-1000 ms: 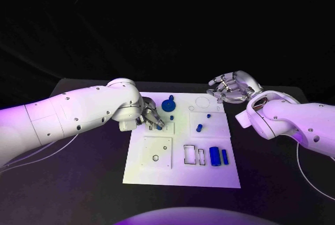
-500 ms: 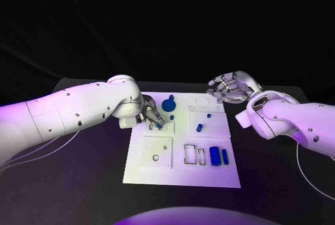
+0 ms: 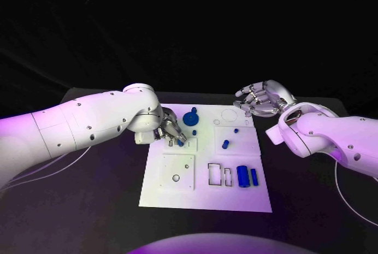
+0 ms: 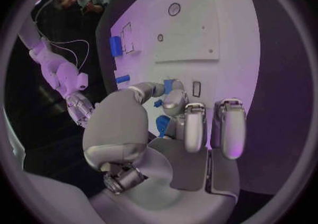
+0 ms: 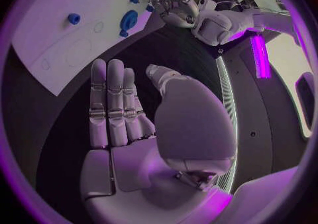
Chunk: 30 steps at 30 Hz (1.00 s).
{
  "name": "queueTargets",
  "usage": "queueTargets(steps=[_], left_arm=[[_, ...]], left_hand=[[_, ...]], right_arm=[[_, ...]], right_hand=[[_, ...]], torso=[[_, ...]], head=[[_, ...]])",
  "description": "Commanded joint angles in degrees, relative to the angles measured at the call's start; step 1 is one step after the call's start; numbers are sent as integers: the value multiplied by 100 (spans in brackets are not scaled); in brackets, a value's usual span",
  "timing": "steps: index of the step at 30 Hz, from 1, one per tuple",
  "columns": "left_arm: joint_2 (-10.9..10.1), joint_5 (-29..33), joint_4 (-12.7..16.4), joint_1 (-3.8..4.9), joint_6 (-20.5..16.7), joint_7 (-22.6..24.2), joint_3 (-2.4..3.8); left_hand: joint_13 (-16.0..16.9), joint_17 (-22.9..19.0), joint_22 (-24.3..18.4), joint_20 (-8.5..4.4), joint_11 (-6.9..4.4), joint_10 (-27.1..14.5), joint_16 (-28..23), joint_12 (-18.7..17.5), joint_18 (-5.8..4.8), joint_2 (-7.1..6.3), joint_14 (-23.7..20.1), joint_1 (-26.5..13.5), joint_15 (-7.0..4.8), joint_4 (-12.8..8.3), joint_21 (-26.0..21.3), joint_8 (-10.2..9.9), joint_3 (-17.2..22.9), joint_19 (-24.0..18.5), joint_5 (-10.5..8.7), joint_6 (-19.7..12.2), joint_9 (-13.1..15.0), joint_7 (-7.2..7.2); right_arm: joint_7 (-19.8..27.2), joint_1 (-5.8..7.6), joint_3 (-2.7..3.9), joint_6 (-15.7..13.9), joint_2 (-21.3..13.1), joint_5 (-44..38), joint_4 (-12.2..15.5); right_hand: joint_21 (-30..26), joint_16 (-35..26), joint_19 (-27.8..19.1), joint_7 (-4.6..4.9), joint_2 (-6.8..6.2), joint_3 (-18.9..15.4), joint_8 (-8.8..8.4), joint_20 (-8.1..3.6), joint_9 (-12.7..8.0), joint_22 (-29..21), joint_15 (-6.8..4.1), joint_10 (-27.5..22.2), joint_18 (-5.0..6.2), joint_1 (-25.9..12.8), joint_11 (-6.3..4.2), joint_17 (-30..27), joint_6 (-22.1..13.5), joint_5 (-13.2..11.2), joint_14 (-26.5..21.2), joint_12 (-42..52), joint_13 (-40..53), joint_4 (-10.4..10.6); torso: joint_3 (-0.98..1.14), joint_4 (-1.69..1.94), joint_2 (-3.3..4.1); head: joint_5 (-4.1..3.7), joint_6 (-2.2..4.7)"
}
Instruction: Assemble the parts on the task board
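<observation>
The white task board [image 3: 205, 199] lies in the middle of the black table. My left hand [image 3: 167, 131] hovers low over the board's far left panel and pinches a small blue part [image 4: 169, 85] between thumb and finger, beside a small rectangular slot [image 4: 196, 88]. A round blue knob [image 3: 190, 119] stands just beyond it. Small blue pegs [image 3: 224, 144] stand in the far right panel. Two blue blocks [image 3: 243, 176] lie near the board's right edge. My right hand [image 3: 260, 99] hangs above the board's far right corner, fingers loosely curved and close together, palm empty [image 5: 126, 113].
Empty rectangular cut-outs [image 3: 214, 175] sit left of the blue blocks. A square panel with two holes [image 3: 177, 172] covers the near left of the board. Black table [image 3: 94, 199] surrounds the board on all sides.
My left arm has shifted slightly toward the far side while its hand stays over the same panel with the blue part. The right hand has not moved.
</observation>
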Motion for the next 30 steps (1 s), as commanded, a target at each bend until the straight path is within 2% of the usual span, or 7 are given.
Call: queueTargets(steps=[1, 12, 30], left_arm=[[32, 135, 2, -11, 269, -18, -14], [66, 71, -84, -3, 262, -18, -15], [111, 91, -164, 9, 620, -41, -5]], left_hand=[[8, 1510, 1231, -24, 12, 35, 21, 35, -74, 14, 607, -4, -39, -1328, -12, 28, 1288, 366, 42, 86, 8, -45], [2, 1510, 1230, -26, 11, 35, 21, 29, -73, 11, 607, -5, -40, -1335, -13, 29, 1286, 365, 67, 95, 14, -46], [7, 1510, 1248, -31, 5, 50, 21, 31, -79, -14, 607, 5, -44, -1383, 1, 27, 1276, 378, 178, 138, 44, -53]], right_arm=[[31, -5, 0, 83, 5, -53, 2], [32, -6, 0, 76, -2, -57, 12], [32, -6, 0, 77, 9, -68, 12]], right_hand=[[-35, -22, 37, -2, -9, 29, 37, -14, 8, -5, 18, -11, 22, -63, -18, 10, 31, 31, 34, -21, -5, -4], [-43, -37, 36, 0, -14, 31, 36, -13, 8, -13, 20, -12, 22, -64, -16, 15, 28, 33, 32, -31, -18, -9], [-43, -37, 36, 0, -14, 31, 36, -13, 8, -13, 20, -12, 22, -64, -16, 15, 28, 33, 32, -31, -18, -9]], torso=[[1, -6, 3], [4, -3, 13], [0, -6, 4]], head=[[12, 9], [7, 17], [12, -10]])
